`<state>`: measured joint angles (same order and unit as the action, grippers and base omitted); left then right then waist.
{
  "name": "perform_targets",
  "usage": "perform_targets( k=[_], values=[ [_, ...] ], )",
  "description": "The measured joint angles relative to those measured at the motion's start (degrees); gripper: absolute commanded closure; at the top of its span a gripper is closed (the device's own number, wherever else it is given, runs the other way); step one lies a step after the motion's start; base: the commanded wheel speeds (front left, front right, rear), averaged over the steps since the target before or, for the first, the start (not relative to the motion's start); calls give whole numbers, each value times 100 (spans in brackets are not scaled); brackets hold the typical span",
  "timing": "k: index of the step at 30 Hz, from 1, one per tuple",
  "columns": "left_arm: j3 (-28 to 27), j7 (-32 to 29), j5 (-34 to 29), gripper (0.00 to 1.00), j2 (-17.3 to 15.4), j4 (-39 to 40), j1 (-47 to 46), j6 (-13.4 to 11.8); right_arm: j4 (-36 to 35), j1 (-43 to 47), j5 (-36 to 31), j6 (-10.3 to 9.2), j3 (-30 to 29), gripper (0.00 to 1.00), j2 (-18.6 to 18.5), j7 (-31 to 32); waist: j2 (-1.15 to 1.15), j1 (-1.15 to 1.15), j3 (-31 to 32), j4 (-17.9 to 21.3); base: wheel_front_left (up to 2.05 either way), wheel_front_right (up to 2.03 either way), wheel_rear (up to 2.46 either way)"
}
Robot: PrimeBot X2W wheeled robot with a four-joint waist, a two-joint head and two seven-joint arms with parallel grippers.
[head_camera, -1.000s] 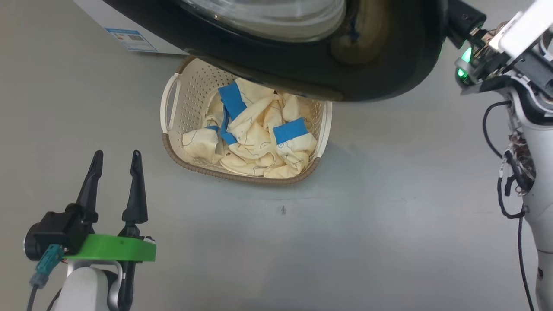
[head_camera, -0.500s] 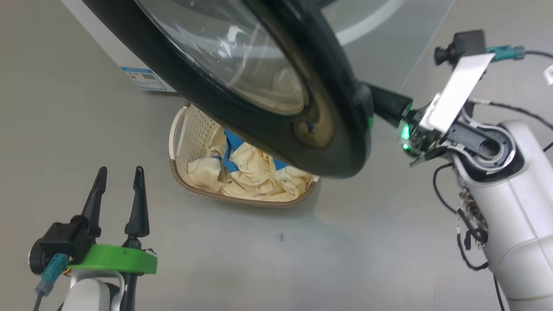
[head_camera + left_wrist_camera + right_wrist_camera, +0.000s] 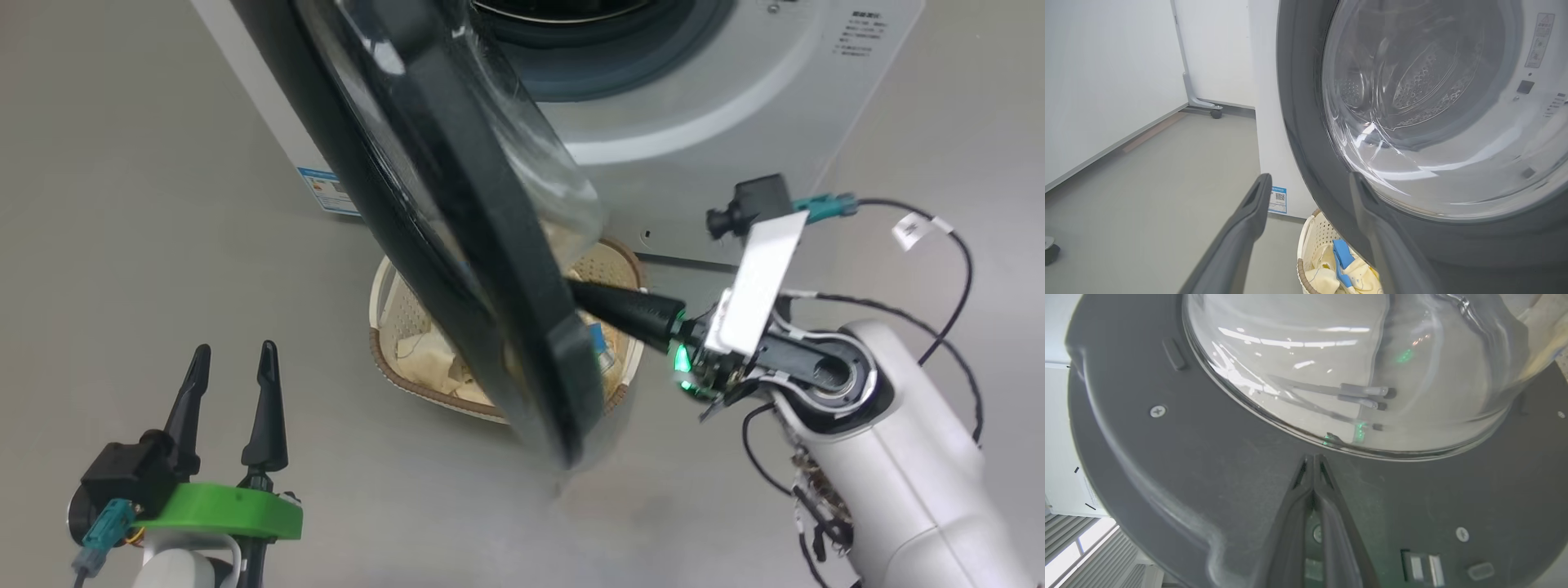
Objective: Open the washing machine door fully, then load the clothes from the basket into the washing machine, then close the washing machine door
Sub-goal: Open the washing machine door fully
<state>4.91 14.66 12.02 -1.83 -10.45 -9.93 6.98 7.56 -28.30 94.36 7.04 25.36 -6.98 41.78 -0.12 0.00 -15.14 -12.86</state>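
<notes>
The washing machine door stands swung out, seen nearly edge-on in the head view, black rim toward me and glass bowl bulging on its inner side. My right gripper is shut, its joined tips against the dark inner rim just below the glass. The basket sits on the floor behind the door, which partly hides the cream clothes with blue bands. At the lower left my left gripper is open and holds nothing, its fingers pointing at the door's outer face. The washing machine shows its open drum mouth.
A blue label sticker marks the washer's white side near the floor. Grey floor stretches to the left and front. A white wall and a wheeled stand's foot lie beyond the washer in the left wrist view.
The door has swung much wider, from lying across the top of the head view to nearly edge-on, with the shut right gripper following against its inner side. The head camera has also shifted. Left gripper still open, but moved a little.
</notes>
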Motion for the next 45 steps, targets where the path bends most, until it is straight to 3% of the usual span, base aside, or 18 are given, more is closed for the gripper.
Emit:
perform_targets(
  k=[5,27,45],
  values=[
    [10,0,29,0,0,-13,48,0,-42,231,55,0,175,100,175,16,0,0,151,-169,0,0,0],
    [176,0,349,0,0,-20,174,-2,186,464,42,2,583,100,289,-448,0,0,516,-851,0,0,0],
    [121,-1,361,0,-1,-47,416,-63,325,577,499,2,1192,100,289,-1088,0,0,883,-1078,0,0,0]
  ],
)
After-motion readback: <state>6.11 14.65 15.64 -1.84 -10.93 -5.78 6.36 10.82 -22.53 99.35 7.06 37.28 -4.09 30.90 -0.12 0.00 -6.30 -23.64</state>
